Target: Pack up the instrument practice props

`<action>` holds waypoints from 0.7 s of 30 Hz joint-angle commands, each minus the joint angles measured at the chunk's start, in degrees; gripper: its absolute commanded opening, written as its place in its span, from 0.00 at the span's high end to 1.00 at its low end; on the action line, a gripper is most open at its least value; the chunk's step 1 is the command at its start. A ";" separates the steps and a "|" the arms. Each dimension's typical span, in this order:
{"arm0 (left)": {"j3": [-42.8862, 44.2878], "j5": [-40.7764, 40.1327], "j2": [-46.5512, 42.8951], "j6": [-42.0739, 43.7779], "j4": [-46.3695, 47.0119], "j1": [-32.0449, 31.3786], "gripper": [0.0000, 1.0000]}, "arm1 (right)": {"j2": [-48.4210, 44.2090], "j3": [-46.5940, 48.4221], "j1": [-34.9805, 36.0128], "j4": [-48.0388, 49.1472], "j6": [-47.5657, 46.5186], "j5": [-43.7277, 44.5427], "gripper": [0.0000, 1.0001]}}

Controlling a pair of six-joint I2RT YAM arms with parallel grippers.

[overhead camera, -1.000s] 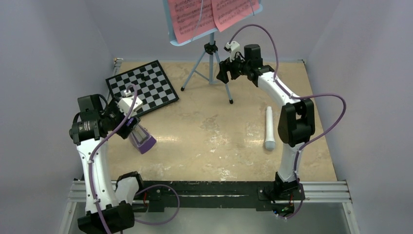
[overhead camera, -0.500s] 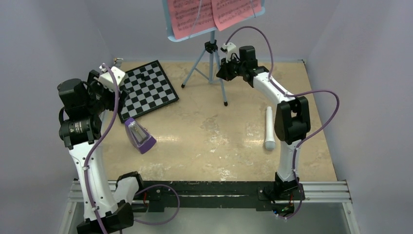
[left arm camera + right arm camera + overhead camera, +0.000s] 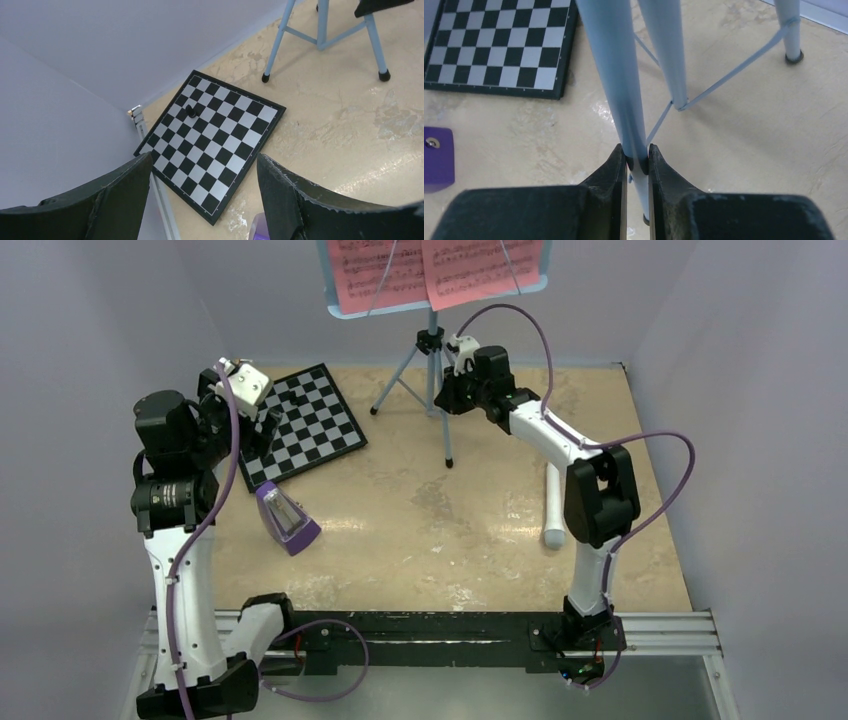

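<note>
Clamped jaws come first: our right gripper (image 3: 638, 157) has its two fingers pressed against one thin light-blue leg of the music stand (image 3: 433, 350), gripping it around the middle, well above the leg's foot. Our left gripper (image 3: 204, 165) hangs with its jaws spread wide and nothing between them, looking down on the chessboard (image 3: 215, 145). We take that board as our landmark. From the top view the left gripper sits over the chessboard's left side, above the surface and not touching it. A small black piece (image 3: 190, 111) stands on a square near the board's far corner. The music stand rises to the right of the chessboard, its nearest foot close to the board's far right corner, and the pink sheet-music pages (image 3: 385, 265) rest on its tray high above. The purple metronome wedge (image 3: 287, 518) with its clear cover lies on the table (image 3: 450, 530) just off the chessboard's near edge, apart from both grippers. The white recorder tube (image 3: 553, 510) lies well to the right of the chessboard, beyond the stand, partly hidden behind our right arm.
</note>
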 commanded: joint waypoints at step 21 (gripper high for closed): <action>8.13 5.00 5.60 -10.26 16.76 -6.86 0.20 | -11.62 -14.20 5.51 -9.92 15.56 -1.23 0.58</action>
